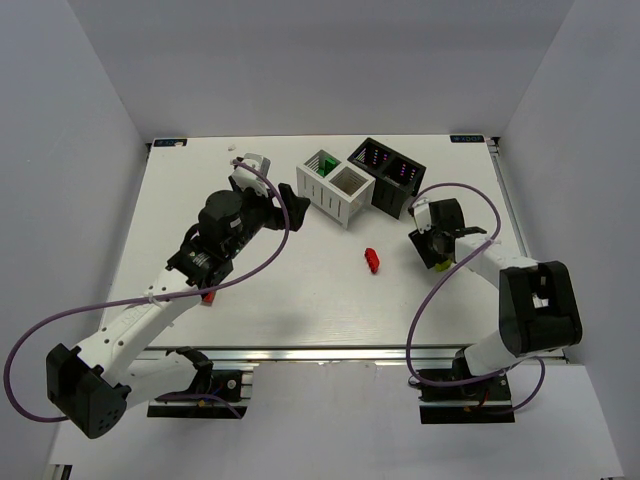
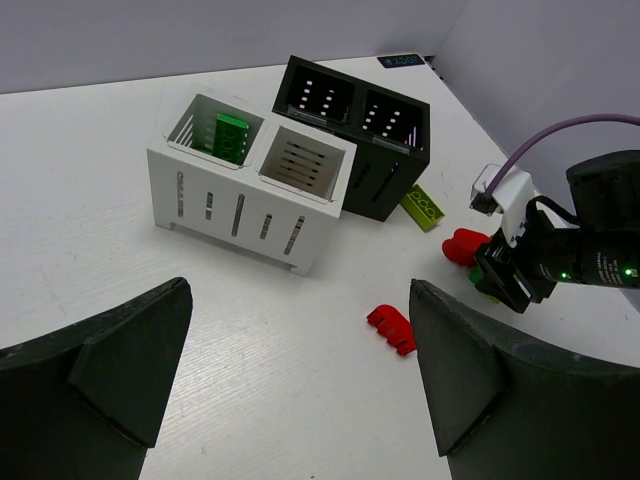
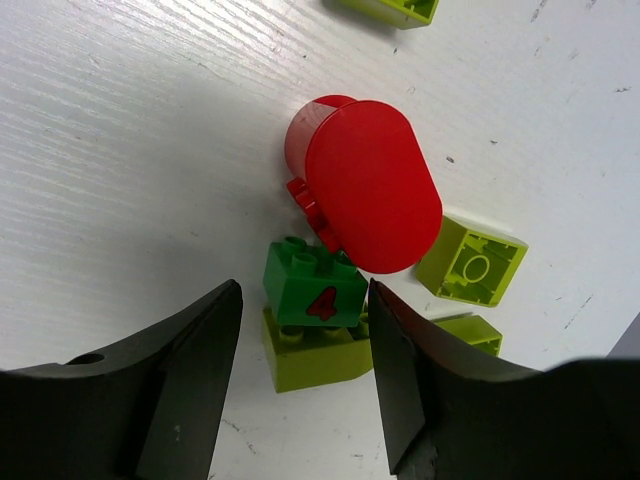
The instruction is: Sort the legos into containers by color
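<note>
In the top view, the right gripper (image 1: 436,246) sits low at the right of the table (image 1: 300,290), just near of the black bin (image 1: 388,175). It hides most of a lego cluster. A lone red brick (image 1: 372,260) lies in open room to its left, and the right arm is the nearer one to it. The left gripper (image 1: 292,208) hovers beside the white bin (image 1: 335,190).

In the left wrist view, the left jaws are spread wide and hold nothing. A green brick (image 2: 230,135) rests in the white bin's far-left cell.

In the right wrist view, the part-open jaws straddle a dark green brick (image 3: 312,290) stacked on a yellow-green base (image 3: 310,358). There is a gap on the left, so nothing is clamped. The base's long axis runs across the jaws. A red rounded piece (image 3: 365,185) touches the dark green brick's far edge, so a lift probably has to go straight up.
</note>
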You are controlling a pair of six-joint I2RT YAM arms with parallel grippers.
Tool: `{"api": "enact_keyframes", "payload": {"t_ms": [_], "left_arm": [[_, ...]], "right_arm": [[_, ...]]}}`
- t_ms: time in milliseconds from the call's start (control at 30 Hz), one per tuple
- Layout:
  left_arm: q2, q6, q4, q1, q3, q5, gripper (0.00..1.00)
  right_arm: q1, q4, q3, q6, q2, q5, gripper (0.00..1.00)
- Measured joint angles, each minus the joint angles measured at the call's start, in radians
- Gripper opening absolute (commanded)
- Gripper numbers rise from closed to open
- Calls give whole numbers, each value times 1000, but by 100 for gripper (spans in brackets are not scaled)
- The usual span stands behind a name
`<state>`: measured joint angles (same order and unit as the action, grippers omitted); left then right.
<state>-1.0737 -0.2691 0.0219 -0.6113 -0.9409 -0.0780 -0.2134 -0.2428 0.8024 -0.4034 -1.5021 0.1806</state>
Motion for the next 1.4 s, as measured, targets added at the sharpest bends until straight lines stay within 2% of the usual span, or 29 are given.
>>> {"api": "enact_keyframes", "payload": {"t_ms": [533,667,900,1100,1400], "left_arm": [[0,6,0,0,0,0,98],[0,6,0,0,0,0,98],[0,7,0,0,0,0,98],[0,7,0,0,0,0,98],[0,11,0,0,2,0,98]], "right_arm": [[0,9,5,1,-38,0,43],[0,9,7,1,-38,0,31],[0,6,10,-6,-38,-31,0],[-33,-8,11,-30,-19,-89,0],[-120,-16,8,-53,125,-188,0]]}}
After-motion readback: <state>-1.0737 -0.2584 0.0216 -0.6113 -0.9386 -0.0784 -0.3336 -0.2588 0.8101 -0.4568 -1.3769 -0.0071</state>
